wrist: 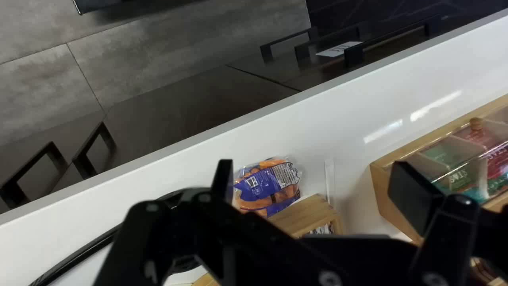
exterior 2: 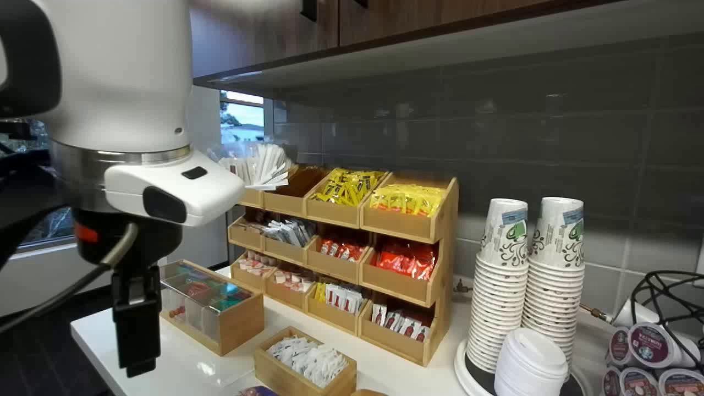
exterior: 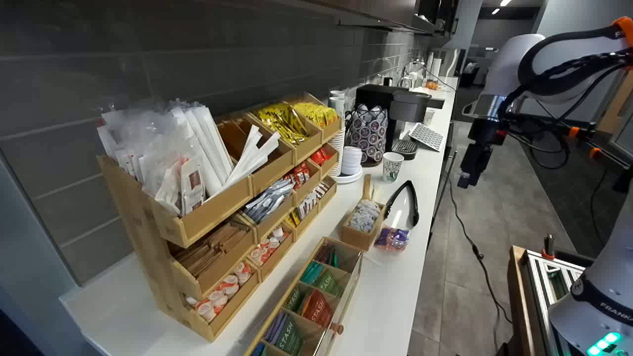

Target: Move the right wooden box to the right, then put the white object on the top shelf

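Note:
The right wooden box (exterior: pixel 358 238) is small and low and holds white packets. It stands on the counter and shows in both exterior views (exterior 2: pixel 283 377) and in the wrist view (wrist: pixel 303 216), partly hidden by the gripper. A thin white stick-like object (wrist: pixel 330 180) lies beside the box in the wrist view. The top shelf (exterior: pixel 212 212) of the stepped wooden rack holds white wrapped items and yellow packets; it also shows in an exterior view (exterior 2: pixel 335 213). My gripper (wrist: pixel 315 174) (exterior: pixel 470 180) is open and empty, raised above the counter, apart from the box (exterior 2: pixel 137 366).
A compartmented wooden tray (exterior 2: pixel 242 324) of tea packets stands beside the box. A purple and orange snack bag (exterior: pixel 393 240) and black tongs (exterior: pixel 414 212) lie close by. A paper cup (exterior: pixel 392 168) and stacked cups (exterior 2: pixel 498 313) stand farther along. Cabinets (exterior 2: pixel 407 22) overhang the counter.

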Robot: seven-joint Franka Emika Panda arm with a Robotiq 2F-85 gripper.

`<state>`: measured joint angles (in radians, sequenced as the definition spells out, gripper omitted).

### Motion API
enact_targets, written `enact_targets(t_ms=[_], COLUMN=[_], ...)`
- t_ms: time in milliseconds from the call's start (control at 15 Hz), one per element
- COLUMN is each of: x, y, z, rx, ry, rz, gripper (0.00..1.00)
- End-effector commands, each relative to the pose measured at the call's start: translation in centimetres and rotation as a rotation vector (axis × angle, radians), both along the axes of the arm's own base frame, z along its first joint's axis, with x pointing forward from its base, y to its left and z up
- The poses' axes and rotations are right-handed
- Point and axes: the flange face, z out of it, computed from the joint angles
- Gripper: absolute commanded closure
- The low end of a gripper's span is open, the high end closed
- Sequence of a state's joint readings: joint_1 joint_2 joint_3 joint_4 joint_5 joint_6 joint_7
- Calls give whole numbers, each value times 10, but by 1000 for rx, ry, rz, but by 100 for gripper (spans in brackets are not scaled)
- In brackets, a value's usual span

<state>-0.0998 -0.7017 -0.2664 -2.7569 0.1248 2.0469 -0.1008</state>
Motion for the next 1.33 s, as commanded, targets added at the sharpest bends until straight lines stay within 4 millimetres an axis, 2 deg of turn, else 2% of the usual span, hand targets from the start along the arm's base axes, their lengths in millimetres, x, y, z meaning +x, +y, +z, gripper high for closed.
enact_targets(t_ms=[0,733,1000,1267], x=[0,0,33,51], y=[0,1,14,35], z=[-1,-3,-14,-43], rx=[1,2,-1,65], ry=[3,8,-115,-125], rz=[1,1,32,90], gripper=[0,0,0,0])
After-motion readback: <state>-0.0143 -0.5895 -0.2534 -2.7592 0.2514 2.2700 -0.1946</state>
